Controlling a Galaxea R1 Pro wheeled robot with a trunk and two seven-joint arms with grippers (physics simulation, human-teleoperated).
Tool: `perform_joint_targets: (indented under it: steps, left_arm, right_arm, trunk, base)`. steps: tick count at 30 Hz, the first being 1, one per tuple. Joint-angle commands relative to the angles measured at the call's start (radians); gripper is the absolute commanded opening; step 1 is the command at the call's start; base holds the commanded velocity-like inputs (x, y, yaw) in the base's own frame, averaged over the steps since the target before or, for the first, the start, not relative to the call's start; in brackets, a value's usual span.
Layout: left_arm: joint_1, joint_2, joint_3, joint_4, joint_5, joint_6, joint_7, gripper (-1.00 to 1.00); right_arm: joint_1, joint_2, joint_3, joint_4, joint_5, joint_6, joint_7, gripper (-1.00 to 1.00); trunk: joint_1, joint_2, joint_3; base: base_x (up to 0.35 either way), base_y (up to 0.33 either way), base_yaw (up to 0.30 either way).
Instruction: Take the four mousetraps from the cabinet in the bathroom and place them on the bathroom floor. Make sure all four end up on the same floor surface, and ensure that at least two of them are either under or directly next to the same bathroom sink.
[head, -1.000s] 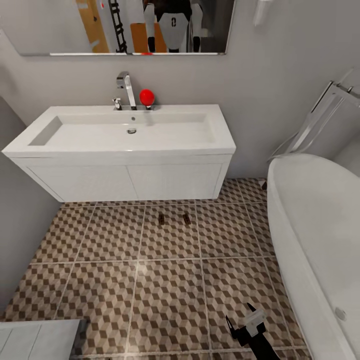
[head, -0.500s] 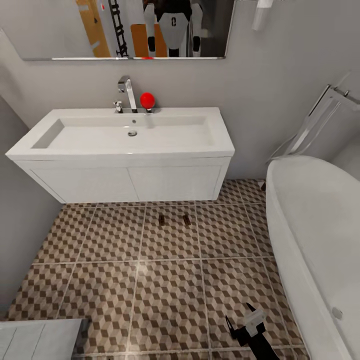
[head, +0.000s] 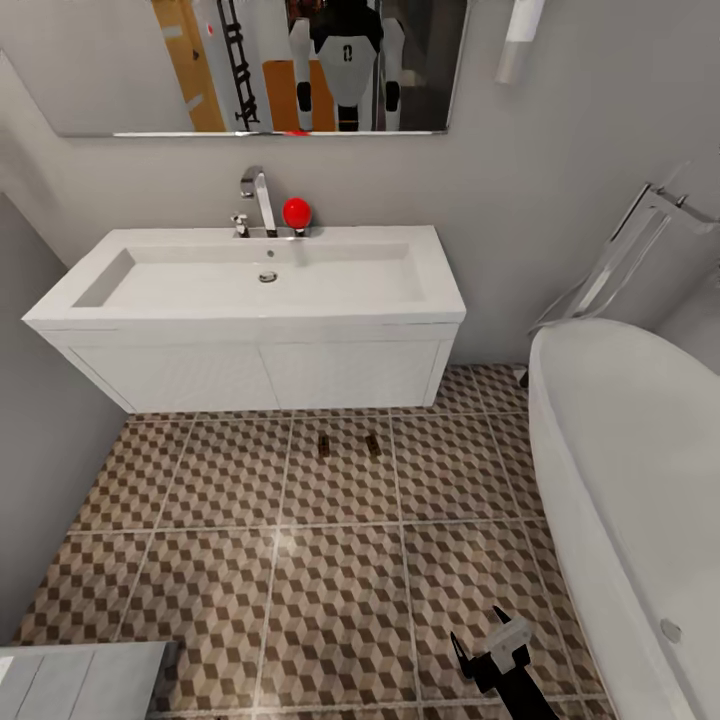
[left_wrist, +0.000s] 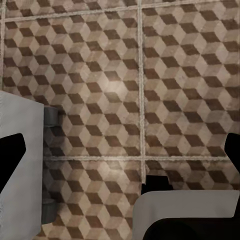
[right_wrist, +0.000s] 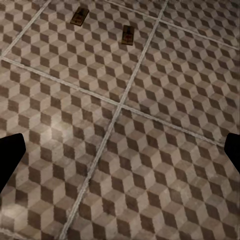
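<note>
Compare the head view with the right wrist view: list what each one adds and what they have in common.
Head view adds the white sink with its faucet, a red ball beside it, the mirror, the bathtub and the right gripper low over the tiles. Right wrist view adds a closer look at the mousetraps' dark metal parts. Both share the two mousetraps lying apart on the cube-patterned bathroom floor.
</note>
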Motion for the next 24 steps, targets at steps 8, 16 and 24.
perform_joint_targets:
  steps: [8, 16, 24]
  left_arm:
    - [-0.001, -0.001, -0.009, 0.003, 0.003, -0.005, 0.005, 1.00]
    - [-0.001, -0.001, -0.009, 0.003, 0.003, -0.005, 0.005, 1.00]
    - [-0.001, -0.001, -0.009, 0.003, 0.003, -0.005, 0.005, 1.00]
  right_arm:
    - [0.000, 0.000, 0.000, 0.000, 0.010, -0.002, -0.008, 1.00]
    - [0.000, 0.000, 0.000, 0.000, 0.010, -0.002, -0.008, 1.00]
    - [0.000, 0.001, 0.000, 0.000, 0.010, -0.002, -0.008, 1.00]
  trunk:
    - [-0.031, 0.056, 0.037]
    - [-0.061, 0.112, 0.075]
    - [-0.092, 0.168, 0.112]
  base:
    - [0.000, 0.000, 0.000]
    - [0.000, 0.000, 0.000]
    - [0.000, 0.000, 0.000]
